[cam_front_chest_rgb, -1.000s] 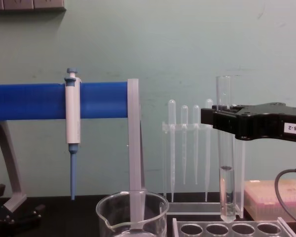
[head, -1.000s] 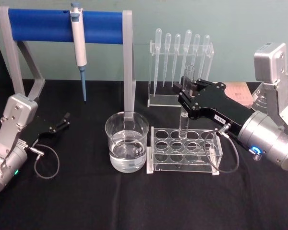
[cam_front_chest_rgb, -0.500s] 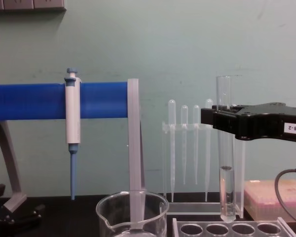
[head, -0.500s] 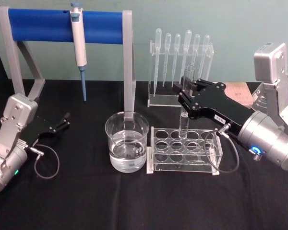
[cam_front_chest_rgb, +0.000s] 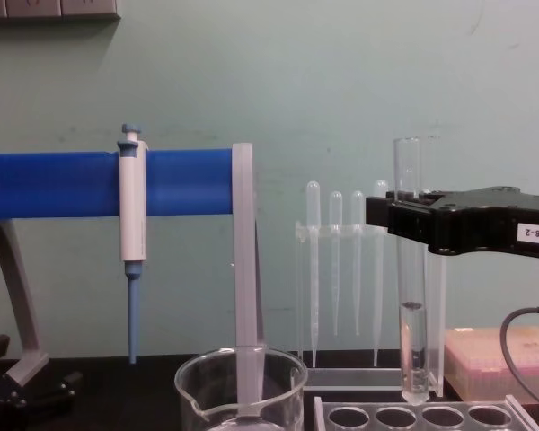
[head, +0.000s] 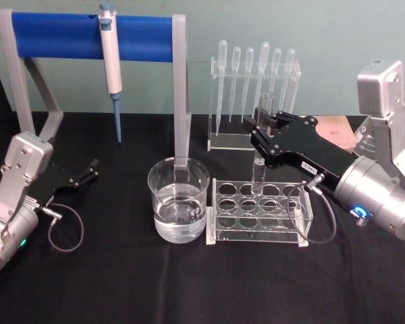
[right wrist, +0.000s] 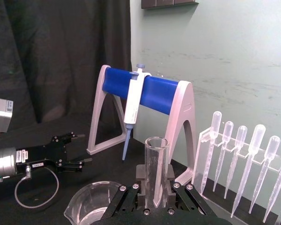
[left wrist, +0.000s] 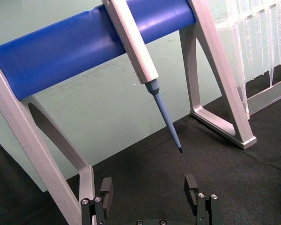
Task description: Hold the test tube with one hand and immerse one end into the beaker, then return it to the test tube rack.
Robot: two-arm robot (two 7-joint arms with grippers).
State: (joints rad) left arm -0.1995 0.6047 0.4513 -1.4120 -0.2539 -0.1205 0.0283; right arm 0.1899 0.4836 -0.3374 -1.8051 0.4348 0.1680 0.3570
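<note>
My right gripper (head: 262,137) is shut on the clear test tube (head: 260,165), which it holds upright by the upper part. The tube (cam_front_chest_rgb: 411,278) has a little liquid in it, and its round bottom hangs just over a back-row hole of the clear tube rack (head: 256,214). From the right wrist, the tube (right wrist: 156,169) stands between the fingers (right wrist: 139,174). The wide glass beaker (head: 179,200), partly filled with water, stands left of the rack, and its spouted rim (cam_front_chest_rgb: 242,370) shows low in the chest view. My left gripper (left wrist: 150,187) rests open at the far left (head: 89,169).
A stand with a blue bar (head: 67,35) carries a blue-and-white pipettor (head: 111,64) behind the beaker. A clear holder with several plastic pipettes (head: 255,81) stands behind the rack. A pink box (cam_front_chest_rgb: 501,361) sits at the back right.
</note>
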